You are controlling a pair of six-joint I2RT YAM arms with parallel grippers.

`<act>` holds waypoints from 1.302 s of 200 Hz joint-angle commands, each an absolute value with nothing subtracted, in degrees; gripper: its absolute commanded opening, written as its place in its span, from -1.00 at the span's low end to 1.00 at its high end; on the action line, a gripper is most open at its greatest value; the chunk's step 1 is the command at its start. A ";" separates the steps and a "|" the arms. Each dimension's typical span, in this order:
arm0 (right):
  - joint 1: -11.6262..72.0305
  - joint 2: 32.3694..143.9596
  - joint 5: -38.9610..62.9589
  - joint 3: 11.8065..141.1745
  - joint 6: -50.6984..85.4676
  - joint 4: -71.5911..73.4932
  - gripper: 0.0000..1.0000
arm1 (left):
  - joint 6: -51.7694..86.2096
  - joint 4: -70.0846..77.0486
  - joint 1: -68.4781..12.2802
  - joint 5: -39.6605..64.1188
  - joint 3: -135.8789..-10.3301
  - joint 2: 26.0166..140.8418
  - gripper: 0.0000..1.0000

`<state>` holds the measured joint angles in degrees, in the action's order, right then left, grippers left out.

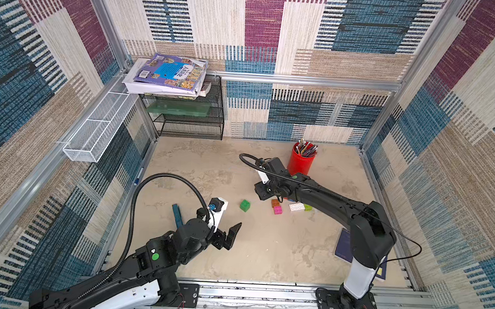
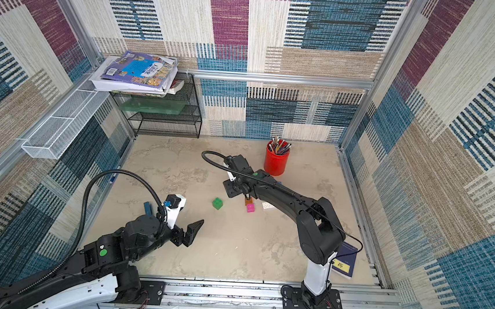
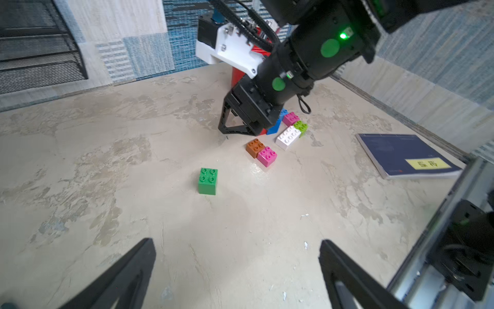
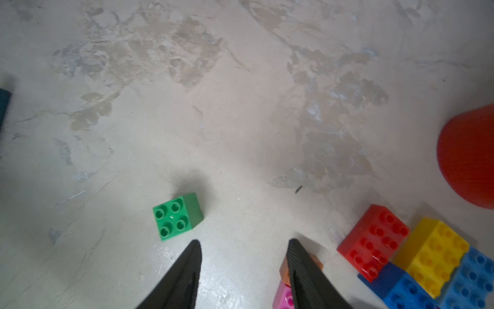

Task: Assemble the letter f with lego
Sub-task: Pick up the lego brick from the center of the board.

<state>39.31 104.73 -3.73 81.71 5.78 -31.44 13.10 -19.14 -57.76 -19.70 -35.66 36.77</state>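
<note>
Green brick point(image 4: 175, 218) loose on desk point(image 4: 240, 107), near right claw point(image 4: 244, 242) | right claw half-spread, empty | left claw point(image 3: 237, 242) spread wide, empty | orange brick point(image 3: 255, 147) touches pink brick point(image 3: 267, 156)

The table point(image 1: 262, 253) is pale beige, mottled with brownish patches. Near its middle sit a green brick point(image 1: 245, 205), an orange brick point(image 1: 275, 203) and a pink brick point(image 1: 277, 210), and right of them a white brick point(image 1: 296, 207) and a lime brick point(image 1: 307, 207). A red brick point(image 4: 374, 240), a yellow brick point(image 4: 433, 254) and blue bricks point(image 4: 409, 291) lie together. The far pen cup point(image 1: 301, 162) is red. The notebook point(image 3: 395, 152) at the near right is dark blue with a yellow label. The walls point(image 1: 263, 17) show a woven patchwork of blue, maroon and beige, partly striped. The left arm point(image 1: 191, 232) and right arm point(image 1: 327, 197) are black with white sections and green dots
</note>
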 commanded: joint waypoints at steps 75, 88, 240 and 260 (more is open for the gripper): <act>35.62 106.89 -7.66 79.84 15.11 -37.06 0.07 | 4.66 -18.52 -54.17 -14.68 -40.23 40.86 0.97; 35.46 105.05 -8.38 77.72 15.89 -36.67 0.08 | 4.53 -18.54 -53.88 -15.09 -40.23 41.07 0.97; 20.16 98.37 -11.35 70.52 16.73 -34.73 0.01 | 5.44 -17.18 -53.07 -13.80 -41.37 43.55 0.97; 18.75 99.87 -10.69 70.40 16.62 -33.30 -0.01 | 5.79 -17.18 -52.92 -13.63 -41.56 43.57 0.97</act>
<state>19.86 98.61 -10.66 70.57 16.60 -36.51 5.85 -18.76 -52.99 -14.63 -40.88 43.51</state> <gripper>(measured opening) 0.500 0.987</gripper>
